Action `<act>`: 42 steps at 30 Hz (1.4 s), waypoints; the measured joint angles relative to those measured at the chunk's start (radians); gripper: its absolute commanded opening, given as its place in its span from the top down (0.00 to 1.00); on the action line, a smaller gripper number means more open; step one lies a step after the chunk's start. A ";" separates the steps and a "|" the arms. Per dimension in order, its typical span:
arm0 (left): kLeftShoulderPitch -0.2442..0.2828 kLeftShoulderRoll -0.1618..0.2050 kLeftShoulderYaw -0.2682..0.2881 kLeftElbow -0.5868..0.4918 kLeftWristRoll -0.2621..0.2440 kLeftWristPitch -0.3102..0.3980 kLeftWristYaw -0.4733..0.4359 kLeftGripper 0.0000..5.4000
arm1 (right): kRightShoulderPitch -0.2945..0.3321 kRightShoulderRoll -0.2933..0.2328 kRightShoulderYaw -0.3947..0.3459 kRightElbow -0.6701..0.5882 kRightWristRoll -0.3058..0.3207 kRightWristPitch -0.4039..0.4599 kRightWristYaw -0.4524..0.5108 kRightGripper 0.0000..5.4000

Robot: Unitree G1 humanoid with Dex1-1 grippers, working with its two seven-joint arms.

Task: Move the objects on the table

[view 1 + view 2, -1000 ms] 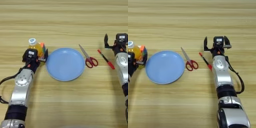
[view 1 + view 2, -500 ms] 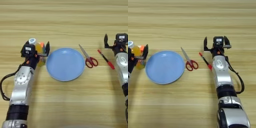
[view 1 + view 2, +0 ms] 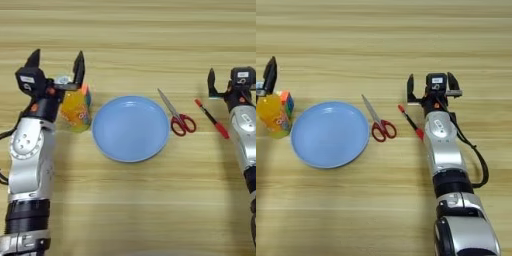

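Bottle (image 3: 75,109), orange drink with a white cap, stands upright at the left side of the desk (image 3: 130,200), just left of the blue plate (image 3: 131,128). Left tool (image 3: 56,62) hangs above and slightly behind it, its two black fingers spread wide, holding nothing; one finger sits over the cap area, the other well to the left. Puzzle cube (image 3: 286,102) is tucked just behind the bottle, touching or nearly so.

Handling, as a judgement: bottle looks light, smooth and rounded, likely slippery and easy to tip. Best hold is around the body below the cap, fingers either side. The cube so close leaves little room on that side.

Right tool (image 3: 431,89) is parked at the far right, fingers apart, empty. Pen (image 3: 212,118), red and black, lies just beside it; scissors (image 3: 175,113) lie between pen and plate.
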 measured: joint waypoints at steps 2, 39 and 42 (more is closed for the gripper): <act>-0.008 0.014 0.019 0.003 0.000 -0.006 0.007 0.00 | 0.000 0.000 0.000 0.000 0.000 0.000 0.000 0.00; -0.177 0.152 0.108 0.632 0.142 -0.130 0.172 0.00 | 0.000 -0.004 0.004 -0.010 -0.001 0.000 0.023 0.00; -0.183 0.155 0.106 0.638 0.146 -0.131 0.173 0.00 | 0.000 -0.004 0.007 -0.010 -0.001 0.000 0.028 0.00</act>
